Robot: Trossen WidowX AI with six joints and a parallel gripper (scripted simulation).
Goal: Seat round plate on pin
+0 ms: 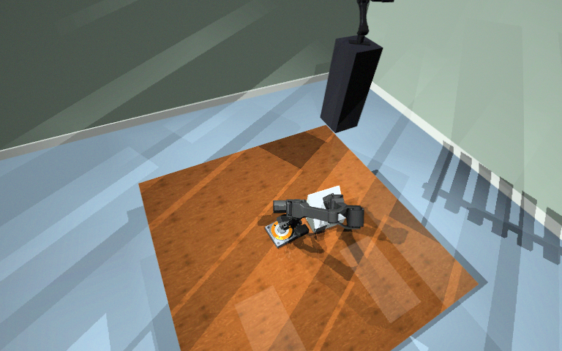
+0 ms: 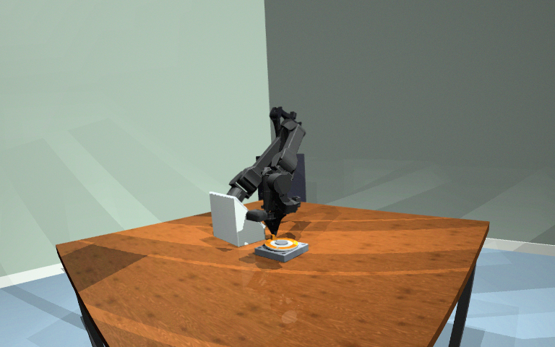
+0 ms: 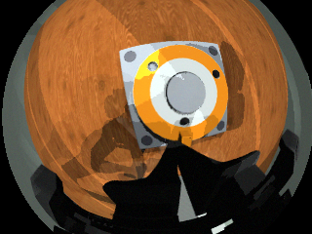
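Gripper (image 2: 273,233) points straight down, fingers closed together with nothing between them, tip at the plate's near rim by the orange tab (image 2: 272,237); contact can't be confirmed. Round orange plate (image 3: 185,93) sits on the grey post (image 3: 183,90) on the square grey base (image 3: 133,81), mid-table (image 2: 368,277), just beside the white arm mount (image 2: 231,220). Wrist view shows a dark hole (image 3: 185,121) on the plate's near side and a light pin-like dot (image 3: 152,65) at the far-left rim. Tilt unclear.
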